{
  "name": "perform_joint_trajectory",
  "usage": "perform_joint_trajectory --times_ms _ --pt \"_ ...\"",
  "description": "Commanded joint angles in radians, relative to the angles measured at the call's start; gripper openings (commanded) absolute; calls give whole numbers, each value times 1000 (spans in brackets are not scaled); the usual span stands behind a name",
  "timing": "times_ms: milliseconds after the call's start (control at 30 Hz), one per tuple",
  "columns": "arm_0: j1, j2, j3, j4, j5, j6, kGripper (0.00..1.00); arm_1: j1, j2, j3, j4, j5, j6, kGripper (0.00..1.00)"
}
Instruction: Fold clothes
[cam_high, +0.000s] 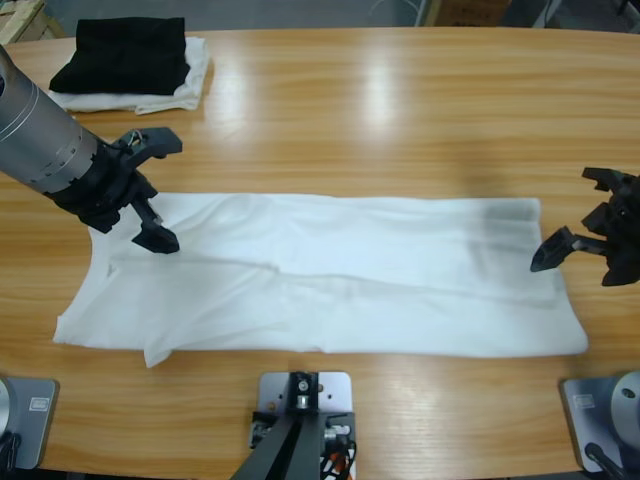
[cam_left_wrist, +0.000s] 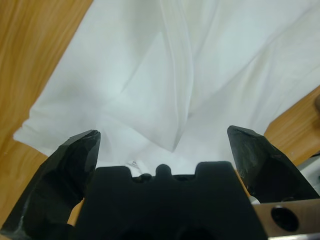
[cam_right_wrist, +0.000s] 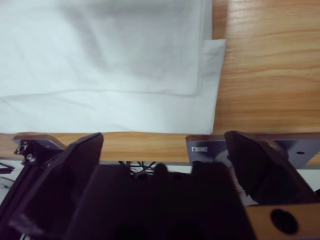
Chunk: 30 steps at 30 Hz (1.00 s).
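Note:
The white T-shirt (cam_high: 330, 280) lies flat as a long strip across the table's middle, folded lengthwise, with soft creases along it. My left gripper (cam_high: 160, 190) hovers open over the strip's left end, one jaw on each side of its far corner. The left wrist view looks down on the shirt (cam_left_wrist: 175, 65), and the left gripper (cam_left_wrist: 162, 135) holds nothing. My right gripper (cam_high: 580, 215) stands open just off the strip's right end, over bare wood. In the right wrist view the shirt (cam_right_wrist: 110, 65) and its corner lie beyond the right gripper (cam_right_wrist: 165, 137), which holds nothing.
A black folded garment (cam_high: 125, 50) rests on a white folded one (cam_high: 190, 85) at the back left of the wooden table (cam_high: 400, 110). Bare wood stretches behind the shirt and along the near edge.

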Motion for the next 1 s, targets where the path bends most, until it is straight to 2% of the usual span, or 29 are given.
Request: perform_joint_trajectory --times_ms 33,67,100,433,500,667,767,1000 --pt "17 109 38 -101 10 89 323 12 -1 22 -7 6 -9 1000" --pt "22 117 38 -105 9 104 75 12 -3 22 -7 6 -9 1000" --pt "26 123 39 -107 9 118 0 12 -4 22 -7 6 -9 1000" --pt "44 119 39 -102 32 163 0 12 -3 22 -10 6 -9 1000" --pt "37 124 -13 -40 44 197 0 12 -3 22 -10 6 -9 1000" --pt "20 192 -280 264 85 307 0 12 -1 24 -13 5 -9 1000" --pt "17 237 -392 402 33 328 0 12 -3 24 -14 6 -9 1000" --pt "17 253 -400 430 -47 335 0 14 -7 25 -16 5 -9 1000"
